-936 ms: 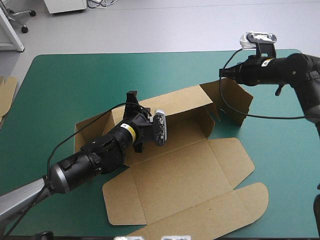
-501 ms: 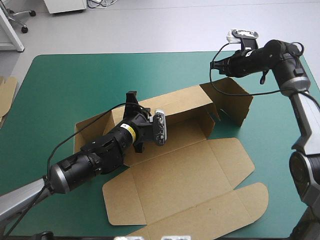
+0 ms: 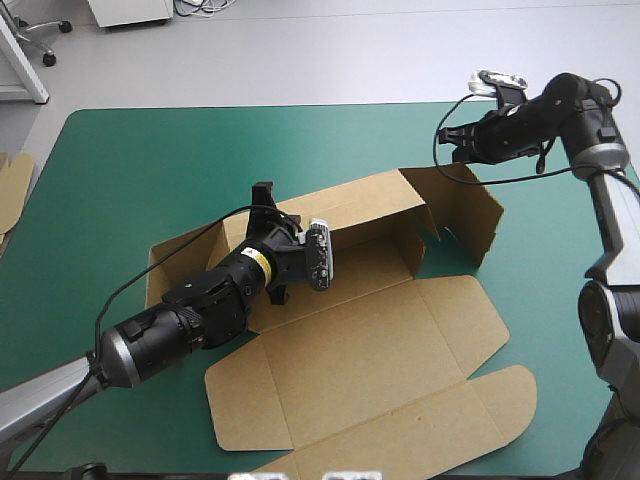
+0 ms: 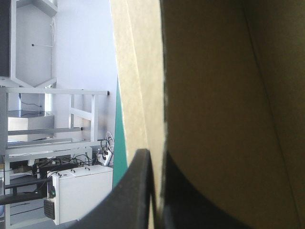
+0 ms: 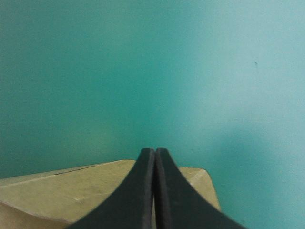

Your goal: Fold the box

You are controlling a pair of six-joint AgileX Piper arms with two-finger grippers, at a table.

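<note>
The brown box (image 3: 370, 340) lies mid-table, its lid panel flat toward the near edge and its long back wall (image 3: 350, 205) raised. My left gripper (image 3: 264, 195) is at that wall's top edge near its left end. In the left wrist view the board (image 4: 214, 95) stands between the gripper's (image 4: 155, 157) all-but-shut black fingers. The right end flap (image 3: 465, 205) stands upright. My right gripper (image 3: 447, 140) hovers just beyond the flap's far top corner. In the right wrist view that gripper (image 5: 154, 151) is shut with nothing in it, over a corner of brown board (image 5: 71, 191).
An edge of more brown board (image 3: 12, 190) shows at the table's left edge. The teal-green cover (image 3: 150, 170) lies bare at the far left and beyond the box. The lid's rounded flap (image 3: 500, 400) reaches toward the near right corner.
The right arm has swung and turned at the wrist, and its gripper stays near the end flap's far top corner. The left arm and the box have not moved.
</note>
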